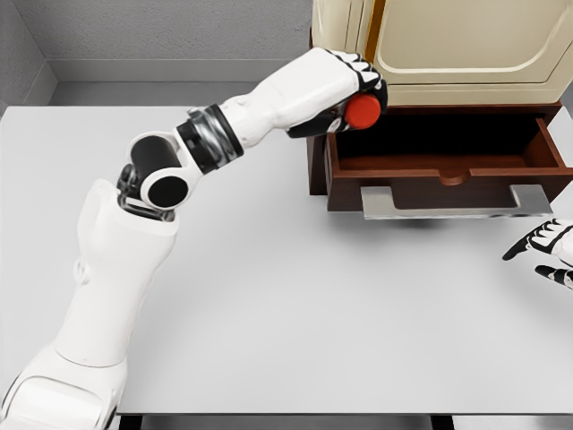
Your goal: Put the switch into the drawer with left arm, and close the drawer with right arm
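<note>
My left hand (354, 94) reaches across the table to the cabinet and is shut on the switch (363, 111), of which a round red button shows below the black fingers. It hovers over the left end of the open brown drawer (448, 166), above its dark inside. The drawer is pulled out toward me and has a flat metal handle (457, 202) along its front. My right hand (548, 251) rests low at the right edge of the picture, fingers spread, holding nothing, just below and right of the handle.
The drawer belongs to a cabinet with a cream upper body (448, 45) at the back right of the grey table (269, 296). A grey wall runs behind the table.
</note>
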Controlling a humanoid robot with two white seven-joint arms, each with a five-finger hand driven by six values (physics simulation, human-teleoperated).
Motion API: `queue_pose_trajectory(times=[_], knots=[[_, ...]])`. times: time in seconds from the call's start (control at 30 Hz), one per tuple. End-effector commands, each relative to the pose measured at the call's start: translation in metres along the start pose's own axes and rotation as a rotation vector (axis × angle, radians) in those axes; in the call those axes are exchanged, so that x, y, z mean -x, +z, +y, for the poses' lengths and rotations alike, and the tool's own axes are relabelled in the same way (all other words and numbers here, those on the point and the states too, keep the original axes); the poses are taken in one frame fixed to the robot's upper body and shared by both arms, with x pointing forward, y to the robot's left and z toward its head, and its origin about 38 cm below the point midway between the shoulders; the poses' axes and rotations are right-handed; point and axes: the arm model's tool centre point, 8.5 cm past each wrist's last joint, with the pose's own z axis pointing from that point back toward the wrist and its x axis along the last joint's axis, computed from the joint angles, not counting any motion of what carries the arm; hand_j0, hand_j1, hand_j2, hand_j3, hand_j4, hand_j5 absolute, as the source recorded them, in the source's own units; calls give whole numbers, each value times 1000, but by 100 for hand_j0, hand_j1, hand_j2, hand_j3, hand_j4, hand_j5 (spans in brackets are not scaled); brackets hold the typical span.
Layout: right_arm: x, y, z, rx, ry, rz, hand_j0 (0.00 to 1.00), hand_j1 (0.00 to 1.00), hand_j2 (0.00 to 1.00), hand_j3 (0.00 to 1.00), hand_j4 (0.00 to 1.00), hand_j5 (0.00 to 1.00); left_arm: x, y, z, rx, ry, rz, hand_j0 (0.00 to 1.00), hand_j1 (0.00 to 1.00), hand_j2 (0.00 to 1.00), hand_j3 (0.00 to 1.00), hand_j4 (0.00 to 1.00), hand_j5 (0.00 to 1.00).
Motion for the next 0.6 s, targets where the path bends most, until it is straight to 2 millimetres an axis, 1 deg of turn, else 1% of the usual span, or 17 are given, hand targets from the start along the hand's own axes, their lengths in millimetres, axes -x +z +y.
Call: queue_pose_trajectory(times=[0.0, 0.07, 0.27, 0.43, 0.5, 0.53, 0.57], knots=[[0, 0, -1, 3, -4, 0, 62, 62, 62, 62, 62, 62, -2, -3, -3, 18, -25, 9, 38, 38, 38, 38, 38, 38], [0, 0, -1, 3, -4, 0, 62, 62, 62, 62, 62, 62, -5, -5, -5, 26, -27, 1, 38, 38, 38, 38, 38, 38], [1, 0, -1, 1, -1, 3, 62, 62, 62, 62, 62, 62, -5, -6, -7, 43, -59, 11, 38, 38, 38, 38, 38, 38], [1, 0, 0, 1, -1, 5, 62, 62, 62, 62, 62, 62, -12, -11, -8, 52, -69, -13, 39, 39, 39, 39, 39, 39], [1, 0, 0, 1, -1, 5, 62, 62, 62, 62, 62, 62, -15, -12, -9, 56, -72, -21, 51, 51, 51, 51, 51, 51], [2, 1, 1, 1, -2, 7, 62, 62, 62, 62, 62, 62, -15, -12, -9, 56, -71, -19, 69, 69, 69, 69, 69, 69], [2, 1, 1, 1, -2, 7, 62, 62, 62, 62, 62, 62, -15, -12, -8, 55, -73, -19, 75, 75, 75, 75, 75, 75]])
